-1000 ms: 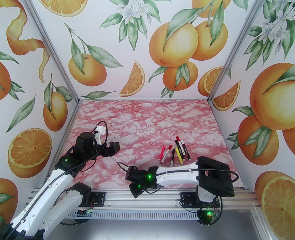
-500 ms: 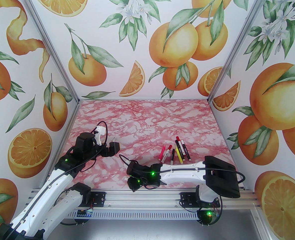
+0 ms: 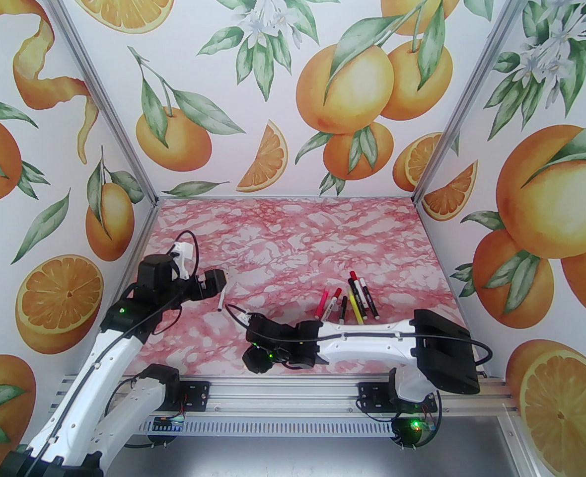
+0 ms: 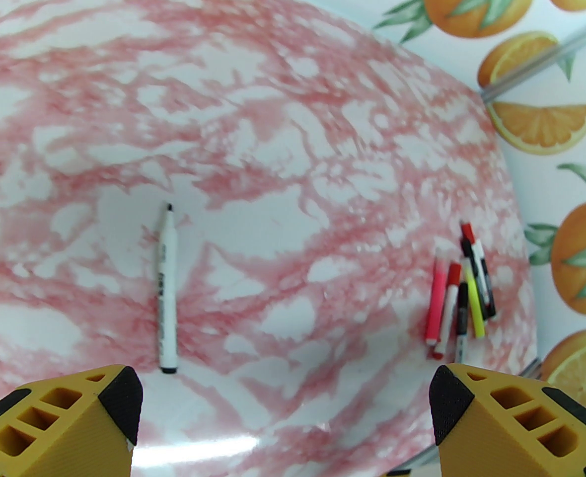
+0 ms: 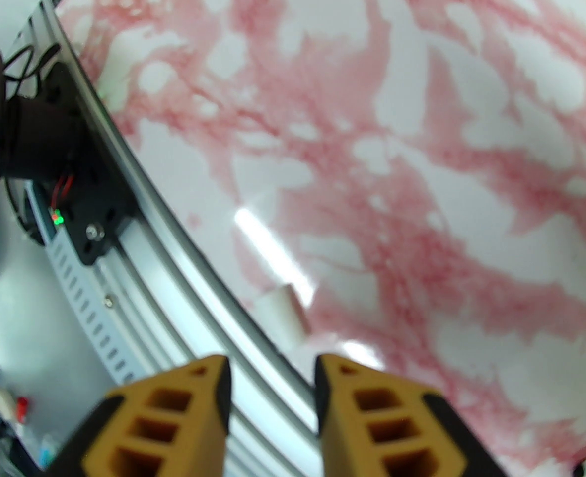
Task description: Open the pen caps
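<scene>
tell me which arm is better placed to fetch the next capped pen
Probably the right. The bunch of pens lies just beyond its forearm, and the right end effector is open and empty. The left end effector, also open, sits farther off.

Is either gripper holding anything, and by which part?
Nothing is held. The left gripper stands open near a lone white pen; the right gripper is open too, a white cap lying loose beyond it.
</scene>
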Motion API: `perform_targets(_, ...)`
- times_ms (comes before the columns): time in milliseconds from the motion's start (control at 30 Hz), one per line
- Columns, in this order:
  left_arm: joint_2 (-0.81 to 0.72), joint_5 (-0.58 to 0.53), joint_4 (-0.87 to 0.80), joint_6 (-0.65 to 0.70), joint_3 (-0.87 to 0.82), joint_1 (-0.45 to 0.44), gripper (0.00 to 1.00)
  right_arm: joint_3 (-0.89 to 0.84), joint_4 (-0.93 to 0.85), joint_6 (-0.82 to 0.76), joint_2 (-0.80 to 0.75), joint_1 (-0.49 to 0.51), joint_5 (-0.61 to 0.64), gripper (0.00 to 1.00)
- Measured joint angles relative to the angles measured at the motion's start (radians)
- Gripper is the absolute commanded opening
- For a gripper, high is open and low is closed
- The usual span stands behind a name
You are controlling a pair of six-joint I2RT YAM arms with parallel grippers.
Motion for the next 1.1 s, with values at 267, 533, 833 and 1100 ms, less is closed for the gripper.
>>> perform_targets(267,0.054,0.088,-0.028,0.014,0.029,0.178,1.00,0.043,-0.055,-0.093,0.079,0.008,0.023,0.44)
perform_targets(533,0.065,0.145,-0.029,0.028,0.047,0.330,1.00,0.046,-0.065,-0.107,0.137,0.051,0.027,0.44)
perform_targets(833,0.077,0.171,-0.033,0.055,0.055,0.372,1.00,0.081,-0.067,-0.117,0.189,0.064,0.042,0.40)
perform_targets(1100,0.090,0.195,-0.035,0.095,0.071,0.373,1.00,0.120,-0.076,-0.133,0.233,0.080,0.049,0.37)
